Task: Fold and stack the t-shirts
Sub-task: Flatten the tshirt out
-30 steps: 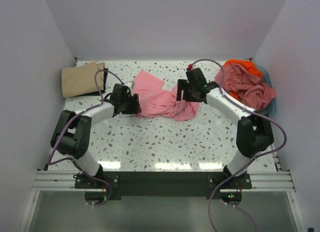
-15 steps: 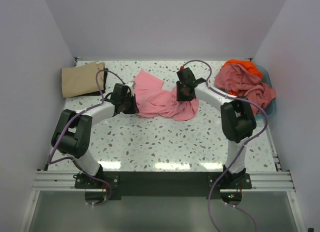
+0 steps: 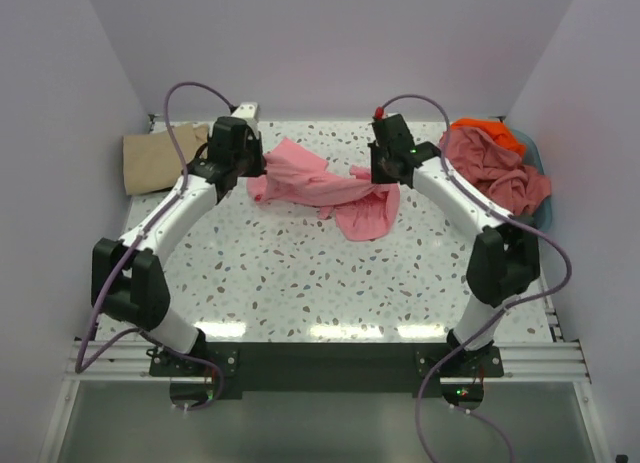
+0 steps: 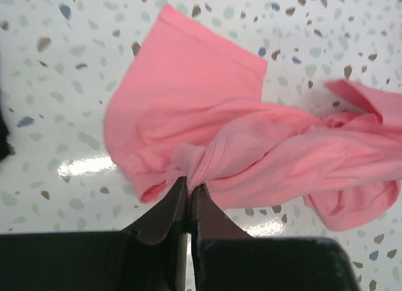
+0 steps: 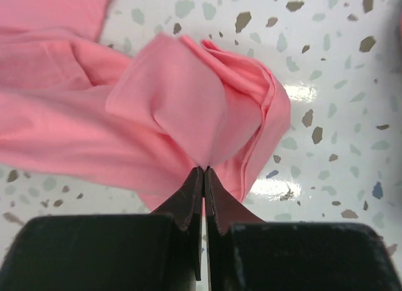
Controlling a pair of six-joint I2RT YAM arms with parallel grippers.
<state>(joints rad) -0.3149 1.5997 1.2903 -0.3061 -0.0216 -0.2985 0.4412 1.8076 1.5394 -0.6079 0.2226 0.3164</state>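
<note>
T-shirt (image 3: 305, 183) in left tool (image 4: 188, 187), right tool (image 5: 204, 173)

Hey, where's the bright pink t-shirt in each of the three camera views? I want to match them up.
Top external: the pink t-shirt stretches across the back middle of the speckled tabletop.
Left wrist: it fills the centre and right, bunched at the left fingers.
Right wrist: it covers the left and centre, pinched by the right fingers.
Shared landmark: the speckled tabletop, visible around the shirt in every view.
</note>
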